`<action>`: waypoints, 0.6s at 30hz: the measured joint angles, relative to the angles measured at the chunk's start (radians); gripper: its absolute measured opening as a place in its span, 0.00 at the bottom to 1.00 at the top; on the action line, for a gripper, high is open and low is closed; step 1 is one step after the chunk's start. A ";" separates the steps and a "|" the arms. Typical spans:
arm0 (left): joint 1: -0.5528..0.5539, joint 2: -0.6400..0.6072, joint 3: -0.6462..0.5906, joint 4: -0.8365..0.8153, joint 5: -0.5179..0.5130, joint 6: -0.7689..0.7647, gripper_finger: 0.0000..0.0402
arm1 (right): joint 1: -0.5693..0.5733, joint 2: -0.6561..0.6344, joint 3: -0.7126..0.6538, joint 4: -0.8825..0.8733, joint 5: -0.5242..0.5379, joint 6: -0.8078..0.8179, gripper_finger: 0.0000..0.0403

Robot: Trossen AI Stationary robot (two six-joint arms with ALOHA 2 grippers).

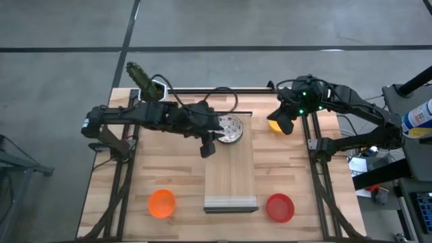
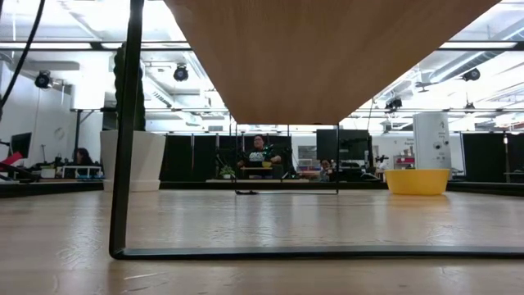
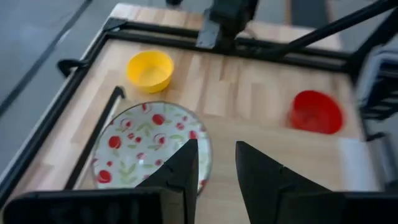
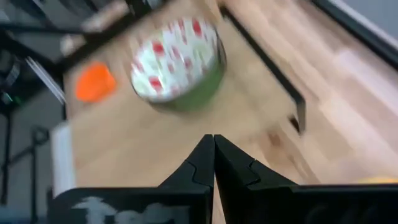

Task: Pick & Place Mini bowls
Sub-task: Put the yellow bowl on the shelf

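From above, the left end effector point(image 1: 208, 145), fingers apart, hangs beside the speckled bowl point(image 1: 229, 128) on the raised board point(image 1: 229, 175). The right end effector point(image 1: 282, 125), fingers together, covers the yellow bowl point(image 1: 273, 125). Orange bowl point(image 1: 161, 203) and red bowl point(image 1: 279, 206) sit on the desk point(image 1: 169, 169).

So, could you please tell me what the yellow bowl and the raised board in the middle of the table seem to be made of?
The yellow bowl looks like plastic or glazed ceramic: one even colour and a smooth, softly shiny surface; which of the two cannot be told. The raised board looks like pale unpainted wood with a matte finish, showing grain lines along its length.
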 joint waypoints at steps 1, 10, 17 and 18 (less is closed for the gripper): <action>0.000 -0.010 0.000 0.002 0.011 -0.004 0.25 | 0.000 0.000 -0.002 -0.026 0.002 -0.010 0.02; 0.001 -0.101 -0.003 0.036 0.033 -0.014 0.25 | 0.000 -0.003 -0.025 -0.156 0.019 -0.087 0.02; 0.001 -0.198 -0.100 0.104 0.093 -0.021 0.25 | 0.000 0.000 -0.114 -0.186 0.047 -0.109 0.02; 0.001 -0.219 -0.129 0.125 0.103 -0.027 0.25 | 0.000 0.000 -0.136 -0.188 0.046 -0.123 0.02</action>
